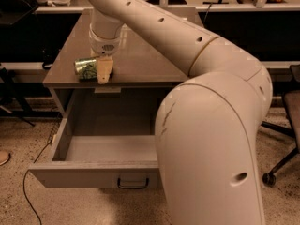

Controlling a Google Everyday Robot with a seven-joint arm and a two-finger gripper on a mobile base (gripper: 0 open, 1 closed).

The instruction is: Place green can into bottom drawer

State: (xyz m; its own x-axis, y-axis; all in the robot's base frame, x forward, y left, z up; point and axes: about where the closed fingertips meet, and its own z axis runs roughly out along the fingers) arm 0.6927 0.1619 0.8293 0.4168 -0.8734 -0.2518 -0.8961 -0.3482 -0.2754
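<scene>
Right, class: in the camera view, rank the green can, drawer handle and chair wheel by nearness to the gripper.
The gripper is over the table front edge.
1. green can, beside it on the table.
2. drawer handle, below, nearer the camera.
3. chair wheel, floor, far right.

Cream-white, rounded robot arm.
Smooth tubular shells, small dark holes, thin tan joint seam, faint scuffs; tan gripper at ten o'clock.
</scene>
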